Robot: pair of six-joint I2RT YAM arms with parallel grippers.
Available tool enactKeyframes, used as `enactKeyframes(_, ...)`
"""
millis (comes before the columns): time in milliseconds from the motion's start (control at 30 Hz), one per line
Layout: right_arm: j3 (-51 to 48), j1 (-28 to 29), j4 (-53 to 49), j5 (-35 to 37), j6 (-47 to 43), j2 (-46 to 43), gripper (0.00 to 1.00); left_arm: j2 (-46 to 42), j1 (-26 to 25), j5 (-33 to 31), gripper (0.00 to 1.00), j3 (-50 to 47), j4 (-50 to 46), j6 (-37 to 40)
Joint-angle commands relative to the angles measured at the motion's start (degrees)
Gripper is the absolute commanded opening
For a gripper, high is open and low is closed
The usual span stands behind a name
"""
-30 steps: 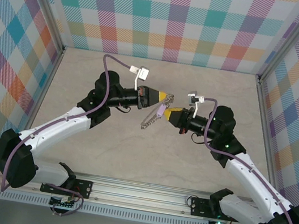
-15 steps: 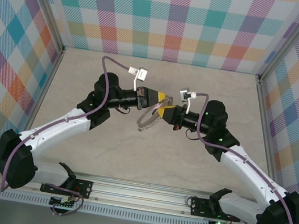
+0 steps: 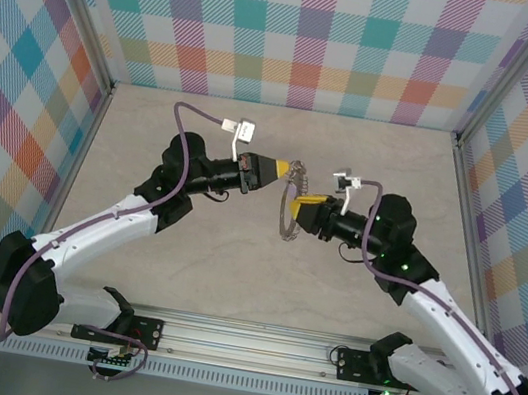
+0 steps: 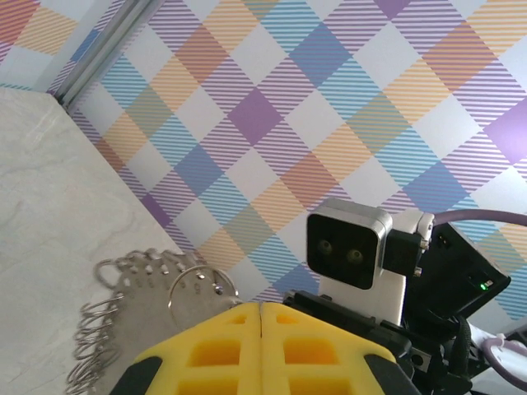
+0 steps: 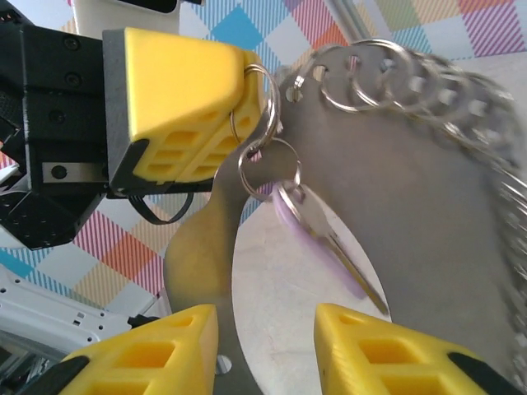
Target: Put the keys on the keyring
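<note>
The keyring (image 3: 284,223) is a grey metal hoop rimmed with wire loops, hanging upright in mid-air between the two arms. My left gripper (image 3: 287,171) is shut on one small loop at its top edge. In the left wrist view the yellow fingers (image 4: 262,311) meet with no gap, and the keyring (image 4: 123,304) hangs to their left. In the right wrist view the keys (image 5: 325,234), a small metal key with a lilac tag, dangle from a small loop on the keyring (image 5: 395,164). My right gripper (image 5: 268,350) stands open just below them and touches nothing. It sits right of the hoop (image 3: 301,207).
The beige marbled table (image 3: 233,263) lies under both arms. Checked walls (image 3: 312,33) close off the back and sides. A metal rail (image 3: 250,342) runs along the near edge.
My right gripper has opened, let go of the keys and drawn back to the right. The keys now hang from the hoop. The hoop has swung rightward in my left gripper.
</note>
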Motion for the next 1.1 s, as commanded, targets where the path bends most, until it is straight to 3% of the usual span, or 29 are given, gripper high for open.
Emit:
enactKeyframes(0,-1.63,-1.25,-2.18,2.93,0.42,-3.87,0.41,-1.82,-0.70,-1.04,0.00,-0.44,4.65,-0.86)
enactKeyframes(167,-0.15,-1.77,-3.87,6.81,1.77,-5.06,0.53,-1.85,-0.70,-1.38,0.00,-1.08,5.41,-0.73)
enactKeyframes(467,6.19,-1.86,-4.00,8.28,3.79,-0.31,0.64,-1.99,-0.67,-1.65,0.00,-3.49,6.44,0.62)
enactKeyframes(833,6.41,-1.86,2.79,8.89,10.81,2.87,0.63,0.26,-0.70,-0.10,0.00,-4.56,10.82,-0.68)
enactKeyframes(1067,6.08,-1.86,8.67,5.03,13.28,5.83,0.54,0.36,-0.66,0.69,0.00,-4.19,12.30,-1.43)
